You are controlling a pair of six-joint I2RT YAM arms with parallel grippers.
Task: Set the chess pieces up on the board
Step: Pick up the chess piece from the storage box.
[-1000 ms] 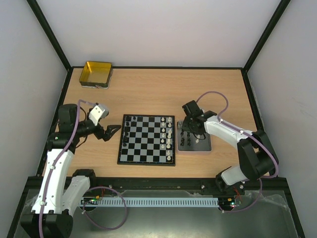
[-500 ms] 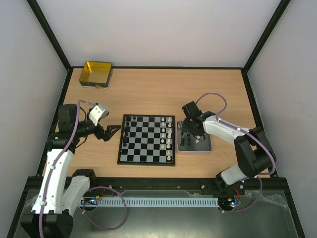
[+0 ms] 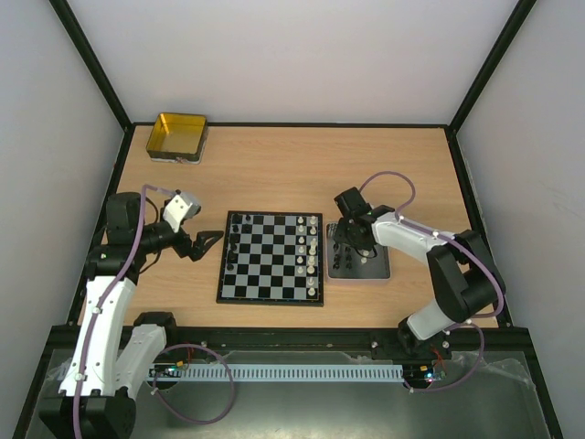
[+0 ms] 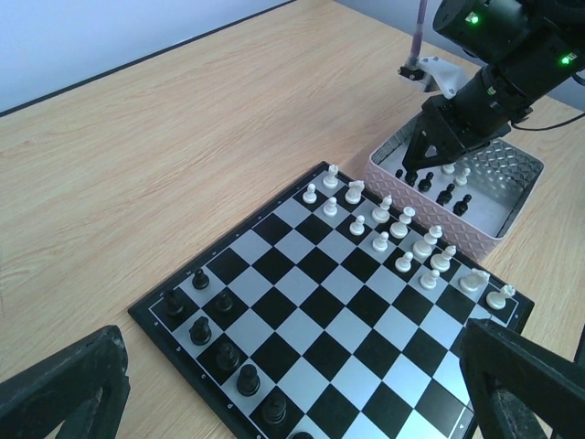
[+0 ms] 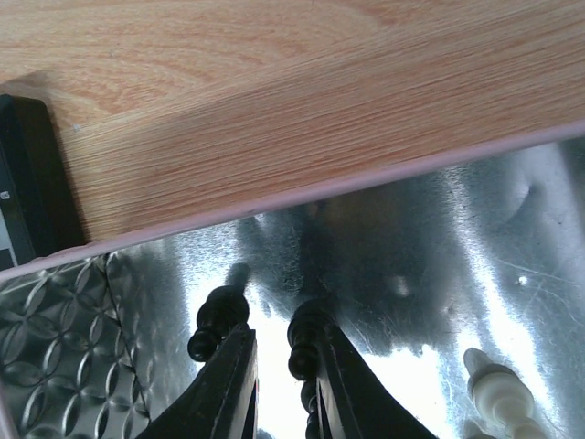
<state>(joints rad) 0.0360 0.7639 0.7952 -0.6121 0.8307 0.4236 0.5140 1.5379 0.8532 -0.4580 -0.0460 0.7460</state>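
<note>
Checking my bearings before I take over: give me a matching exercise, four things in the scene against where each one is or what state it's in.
Things:
1. left gripper
2. right gripper
3. gold tin
4. placed white pieces

Places or states:
A. table's far left corner
B. along the board's edge nearest the tray
C. fingers wide open, left of the board
D. down in the tray, fingers either side of a black piece

Pairs: 1-C, 2-D, 3-A, 4-B
</note>
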